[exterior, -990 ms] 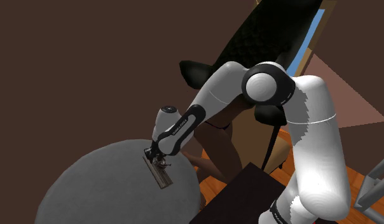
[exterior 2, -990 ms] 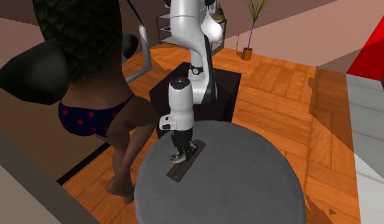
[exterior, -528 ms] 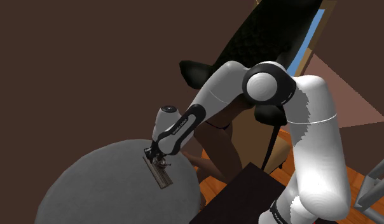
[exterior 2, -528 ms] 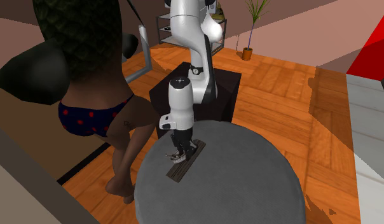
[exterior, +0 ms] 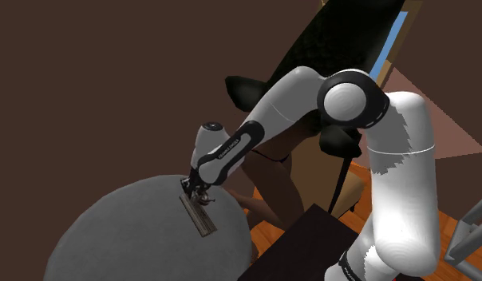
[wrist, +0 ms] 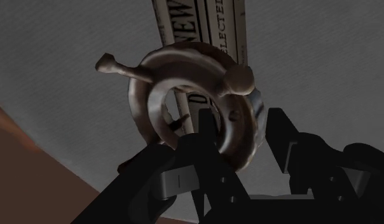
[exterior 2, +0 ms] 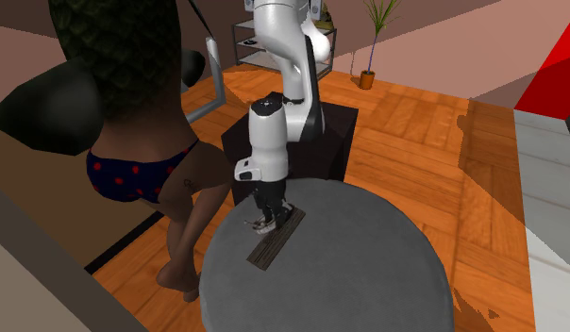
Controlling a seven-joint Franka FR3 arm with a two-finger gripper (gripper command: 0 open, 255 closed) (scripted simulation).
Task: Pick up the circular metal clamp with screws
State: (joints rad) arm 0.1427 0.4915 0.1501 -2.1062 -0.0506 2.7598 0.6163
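Observation:
The clamp (wrist: 184,57) is a dull metal ring with a screw sticking out at one side and a rounded knob on the rim. My gripper (wrist: 240,130) is shut on it, the black fingers (wrist: 206,149) clasping the ring's band. In the second exterior view the gripper (exterior 2: 263,219) holds the clamp (exterior 2: 261,225) just above a long narrow printed book (exterior 2: 274,240) that lies on the round grey table (exterior 2: 368,273). The shoulder view has the gripper (exterior: 200,194) at the book's (exterior: 202,219) upper end, near the table's (exterior: 128,231) right side.
A human figure in dark dotted shorts (exterior 2: 142,141) stands close to the table on the second exterior view's left. The black stand (exterior 2: 316,141) is just behind the table. Orange wooden floor (exterior 2: 415,141) surrounds it, and a brown wall (exterior: 96,80) lies beyond.
The arm's elbow has risen and the gripper has lifted slightly with the clamp, away from the book. The book has stayed on the table.

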